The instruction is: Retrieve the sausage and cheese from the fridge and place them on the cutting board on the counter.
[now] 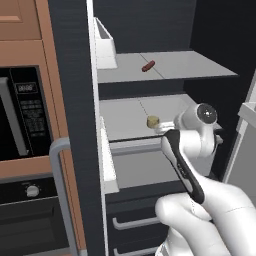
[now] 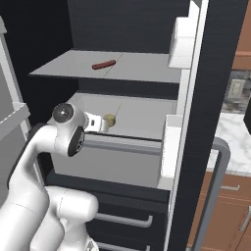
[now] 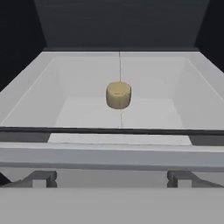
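The fridge (image 1: 75, 100) stands open. A reddish-brown sausage (image 1: 148, 66) (image 2: 104, 64) lies on its upper grey shelf. One shelf lower sits the tan-yellow cheese (image 1: 152, 121) (image 2: 110, 119) (image 3: 118, 95), alone near the shelf's middle. My gripper (image 3: 111, 179) (image 2: 98, 122) is open at the shelf's front lip and points straight at the cheese, a short way short of it. Nothing is between the fingertips (image 3: 41, 178). The cutting board is out of view.
White door bins (image 1: 105, 45) (image 2: 179, 41) hang on the open doors at either side. Below the shelves are dark drawers (image 1: 135, 220). A black microwave (image 1: 22, 115) and oven (image 1: 30, 220) sit in wood cabinetry to the left. A grey door handle (image 2: 220, 166) stands right.
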